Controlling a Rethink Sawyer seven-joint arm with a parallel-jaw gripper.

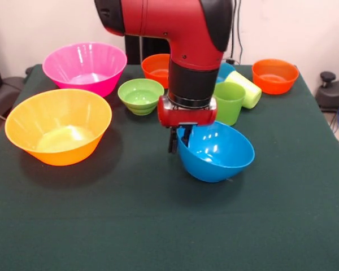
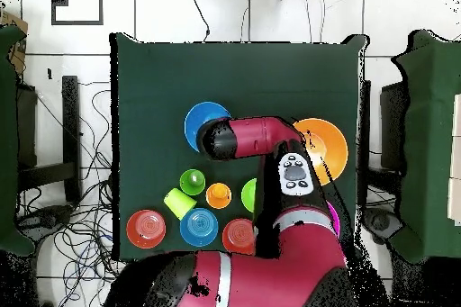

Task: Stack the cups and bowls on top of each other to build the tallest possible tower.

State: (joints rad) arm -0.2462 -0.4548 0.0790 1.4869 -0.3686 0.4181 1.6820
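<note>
**Gripper at the rim of the tilted blue bowl**

The red and black arm (image 1: 186, 34) comes down over the middle of the dark green tabletop (image 1: 158, 226). Its gripper (image 1: 178, 141) sits at the rim of the medium blue bowl (image 1: 216, 151), which tips with its opening turned away from the gripper side. The dark fingers appear to straddle the bowl's edge, one inside and one outside, so they seem clamped on the rim, though the view of the tips is cramped and I would not swear to it.

No tower stands here; the pieces lie apart. In the front view the large yellow-orange bowl (image 1: 57, 125) sits upright at the left, with the large pink bowl (image 1: 85, 66) behind it. A small green bowl (image 1: 140, 95) stands just beside the arm's wrist, and a small orange bowl (image 1: 157, 68) lies behind that. To the right of the wrist a green cup (image 1: 230, 101) stands upright, with a lime-yellow cup (image 1: 246, 87) lying on its side against it. A second small orange bowl (image 1: 275, 75) sits at the far right corner, and a sliver of another blue bowl (image 1: 225, 70) shows behind the cups.

From overhead, an orange cup (image 2: 218, 195) stands between the green cup and the arm.
</note>
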